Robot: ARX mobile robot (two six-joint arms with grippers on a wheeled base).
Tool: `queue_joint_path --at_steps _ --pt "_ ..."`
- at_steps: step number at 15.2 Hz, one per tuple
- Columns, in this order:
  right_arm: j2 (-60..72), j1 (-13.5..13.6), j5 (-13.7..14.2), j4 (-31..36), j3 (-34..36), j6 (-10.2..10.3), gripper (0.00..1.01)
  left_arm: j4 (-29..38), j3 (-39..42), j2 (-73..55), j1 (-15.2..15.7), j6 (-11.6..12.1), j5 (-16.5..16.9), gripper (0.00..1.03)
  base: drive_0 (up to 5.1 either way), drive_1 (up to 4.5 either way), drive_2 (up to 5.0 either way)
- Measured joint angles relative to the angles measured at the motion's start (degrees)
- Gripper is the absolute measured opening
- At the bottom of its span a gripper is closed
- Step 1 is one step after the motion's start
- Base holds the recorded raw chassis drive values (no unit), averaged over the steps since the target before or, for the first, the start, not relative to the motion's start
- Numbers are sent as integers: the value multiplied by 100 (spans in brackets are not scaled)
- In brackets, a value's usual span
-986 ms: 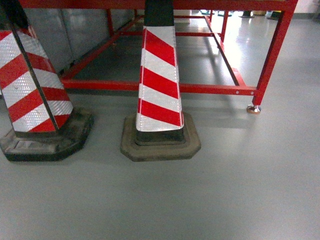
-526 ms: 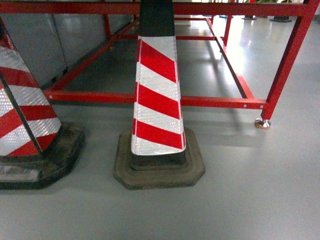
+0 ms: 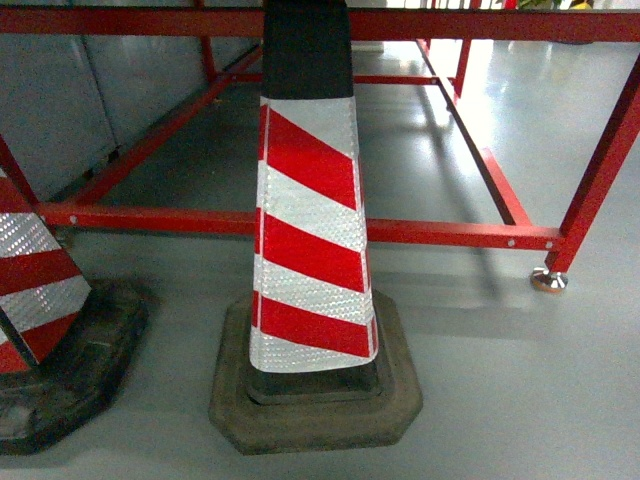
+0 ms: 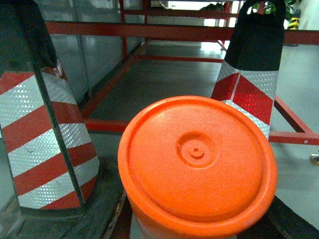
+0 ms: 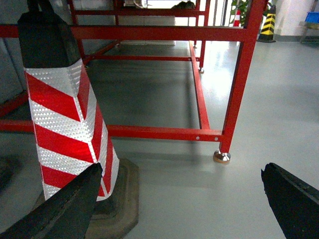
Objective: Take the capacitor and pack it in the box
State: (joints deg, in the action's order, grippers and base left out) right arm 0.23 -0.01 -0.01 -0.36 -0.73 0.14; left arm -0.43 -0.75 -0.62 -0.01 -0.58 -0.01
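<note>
My right fingers [image 5: 60,209] stand wide apart, two dark tips framing the bottom corners of the right wrist view, with nothing between them but grey floor [image 5: 199,199] and the lower part of a cone. My left fingers are closed on the capacitor; its orange round cap [image 4: 197,167] fills the left wrist view close to the lens.

Just beside my right fingers stands a red-and-white striped cone [image 3: 308,250] on a dark rubber base [image 3: 315,410]. Behind it runs a red metal frame [image 3: 450,232], its foot [image 3: 548,280] resting on the floor at the right. A second striped cone [image 3: 35,290] stands at the left edge.

Compared with a second ago, the middle cone sits larger and lower in the head view, the left cone has slid mostly out of sight, and the frame's foot has moved down and to the right.

The box does not show in any view.
</note>
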Motion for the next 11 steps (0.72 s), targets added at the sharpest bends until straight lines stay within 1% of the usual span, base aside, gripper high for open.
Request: queue_joint_path --at_steps 11 --pt "0 0 0 0 0 0 98 2 0 0 0 4 -2 44 0 0 0"
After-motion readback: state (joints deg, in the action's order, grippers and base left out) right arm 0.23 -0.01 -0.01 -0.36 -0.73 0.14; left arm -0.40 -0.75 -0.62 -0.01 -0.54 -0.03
